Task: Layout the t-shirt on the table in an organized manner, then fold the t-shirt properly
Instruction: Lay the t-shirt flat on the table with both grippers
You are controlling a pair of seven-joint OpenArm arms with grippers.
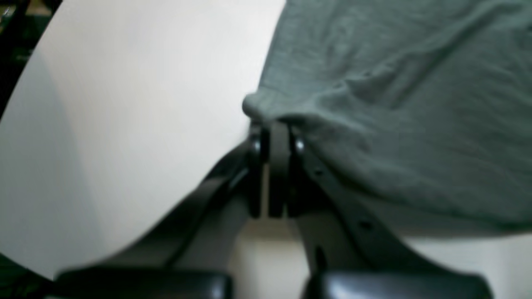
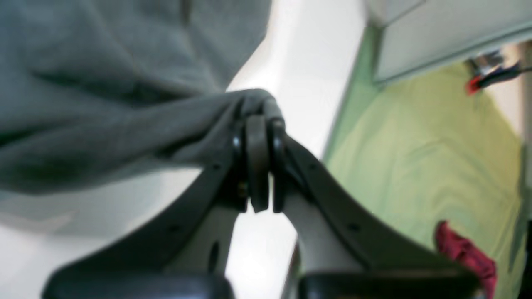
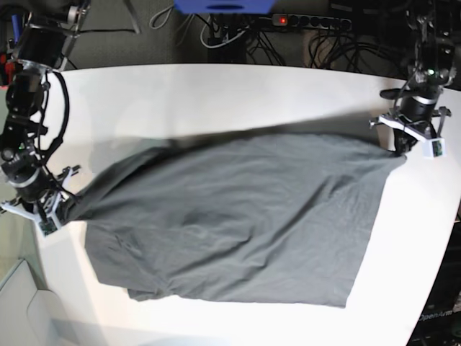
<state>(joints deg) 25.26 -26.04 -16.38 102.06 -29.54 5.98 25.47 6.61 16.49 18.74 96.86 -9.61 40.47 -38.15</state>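
Observation:
The dark grey t-shirt (image 3: 238,216) is stretched across the white table (image 3: 216,94), its far edge lifted off the surface between the two arms. My left gripper (image 3: 401,153) at the right side of the base view is shut on a corner of the t-shirt (image 1: 374,104); its closed fingers (image 1: 278,166) pinch a bunched hem. My right gripper (image 3: 63,209) at the left side is shut on the opposite corner. In the right wrist view the t-shirt (image 2: 104,83) gathers into a twisted fold at the closed fingers (image 2: 257,162).
Cables and a power strip (image 3: 310,21) lie beyond the table's far edge. A green floor (image 2: 436,158) with a red cloth-like object (image 2: 465,253) shows past the table's left edge. A pale box (image 3: 21,303) sits below the table's near left corner.

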